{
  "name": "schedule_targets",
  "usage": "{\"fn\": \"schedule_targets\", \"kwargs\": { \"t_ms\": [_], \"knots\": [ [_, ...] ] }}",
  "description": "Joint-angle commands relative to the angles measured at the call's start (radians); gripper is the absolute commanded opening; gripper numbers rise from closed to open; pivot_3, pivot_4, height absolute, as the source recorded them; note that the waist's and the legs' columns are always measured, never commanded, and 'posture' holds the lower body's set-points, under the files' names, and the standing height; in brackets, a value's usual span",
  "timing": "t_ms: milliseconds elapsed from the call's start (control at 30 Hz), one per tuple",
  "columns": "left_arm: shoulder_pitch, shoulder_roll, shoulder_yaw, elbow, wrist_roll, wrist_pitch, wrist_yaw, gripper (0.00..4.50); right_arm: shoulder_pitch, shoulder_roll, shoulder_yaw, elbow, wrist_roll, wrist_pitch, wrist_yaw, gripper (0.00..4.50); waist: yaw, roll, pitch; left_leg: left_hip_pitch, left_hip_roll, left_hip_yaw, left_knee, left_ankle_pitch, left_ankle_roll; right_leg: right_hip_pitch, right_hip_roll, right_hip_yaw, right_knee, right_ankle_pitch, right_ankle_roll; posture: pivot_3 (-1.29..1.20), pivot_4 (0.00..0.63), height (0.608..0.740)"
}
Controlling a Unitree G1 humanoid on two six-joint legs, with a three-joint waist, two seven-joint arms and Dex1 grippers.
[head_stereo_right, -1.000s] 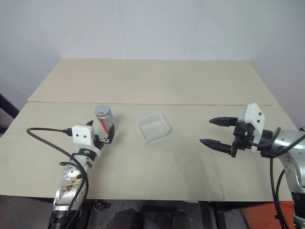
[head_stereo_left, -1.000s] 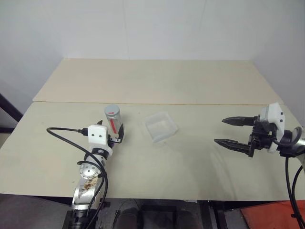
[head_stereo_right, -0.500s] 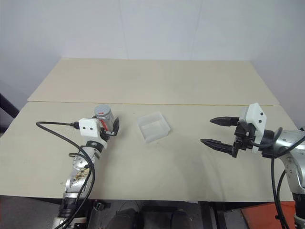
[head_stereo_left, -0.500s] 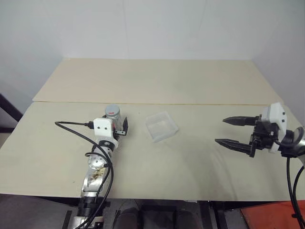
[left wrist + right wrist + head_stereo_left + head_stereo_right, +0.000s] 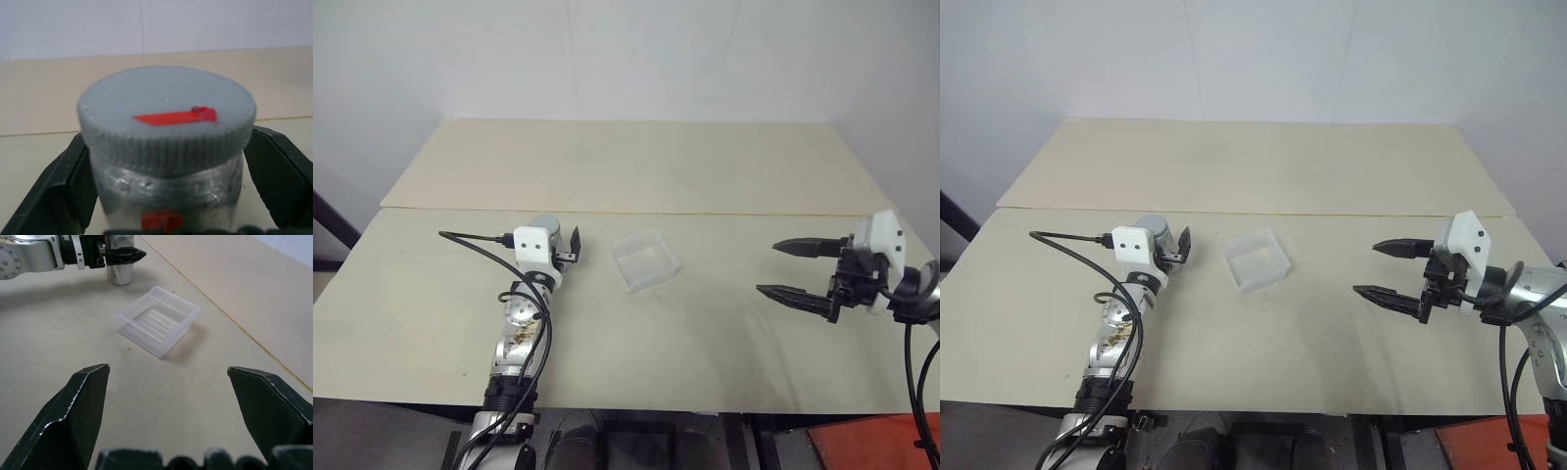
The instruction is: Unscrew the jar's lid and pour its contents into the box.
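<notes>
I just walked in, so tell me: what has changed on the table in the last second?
The left gripper has pushed forward until its open fingers sit either side of the jar, not yet squeezing it. The jar, the box and the open right gripper stayed put.

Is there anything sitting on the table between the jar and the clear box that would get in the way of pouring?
Nothing visible does. The jar stands between the left hand's open fingers, lid on, and only bare table lies between it and the box.
</notes>
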Motion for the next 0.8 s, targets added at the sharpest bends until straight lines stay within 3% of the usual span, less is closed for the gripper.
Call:
{"fn": "schedule_targets", "kwargs": {
  "t_ms": [33, 200, 300, 467, 533, 800],
  "knots": [
    [-0.022, 0.003, 0.008, -0.01, -0.001, -0.023, 0.007, 4.46, 0.004, -0.02, -0.045, -0.033, 0.025, 0.005, -0.002, 4.5, 0.0, 0.0, 0.0, 0.0, 0.0, 0.0, 0.0, 0.0, 0.0, 0.0, 0.0, 0.0, 0.0, 0.0, 0.0, 0.0, 0.15, 0.74],
    [-0.022, 0.006, 0.005, -0.013, 0.002, -0.017, 0.003, 4.46, 0.006, -0.017, -0.047, -0.038, 0.027, 0.007, -0.007, 4.5, 0.0, 0.0, 0.0, -0.001, 0.0, 0.0, 0.001, 0.002, -0.003, 0.0, 0.0, 0.0, -0.001, 0.0, 0.0, 0.0, 0.15, 0.74],
    [-0.005, -0.001, -0.002, -0.04, 0.006, -0.01, 0.007, 3.92, 0.013, -0.015, -0.052, -0.047, 0.031, 0.008, -0.01, 4.5, 0.0, 0.0, 0.0, -0.001, 0.0, 0.0, 0.001, 0.002, -0.003, 0.0, 0.0, 0.0, -0.001, 0.0, 0.0, 0.0, 0.15, 0.74],
    [0.053, -0.017, -0.011, -0.1, 0.017, 0.009, 0.032, 2.32, 0.025, -0.01, -0.059, -0.065, 0.041, 0.013, -0.018, 4.5, 0.0, 0.0, 0.0, -0.001, 0.0, 0.0, 0.0, 0.002, -0.004, 0.0, 0.0, 0.0, -0.001, 0.0, 0.0, 0.0, 0.15, 0.74],
    [0.056, -0.017, -0.004, -0.099, 0.019, 0.013, 0.045, 1.94, 0.024, -0.008, -0.056, -0.068, 0.046, 0.013, -0.021, 4.5, 0.0, 0.0, 0.0, -0.001, 0.0, 0.0, 0.001, 0.002, -0.004, 0.0, 0.0, 0.0, -0.001, 0.0, 0.0, 0.0, 0.15, 0.74],
    [-0.035, 0.052, -0.01, -0.098, -0.051, 0.057, -0.094, 1.94, -0.03, -0.003, -0.008, -0.062, 0.047, 0.001, -0.023, 4.5, -0.001, 0.0, 0.0, -0.001, 0.0, 0.0, 0.001, 0.0, 0.0, 0.0, 0.0, 0.0, -0.001, 0.0, 0.001, 0.0, 0.15, 0.74]
  ]
}}
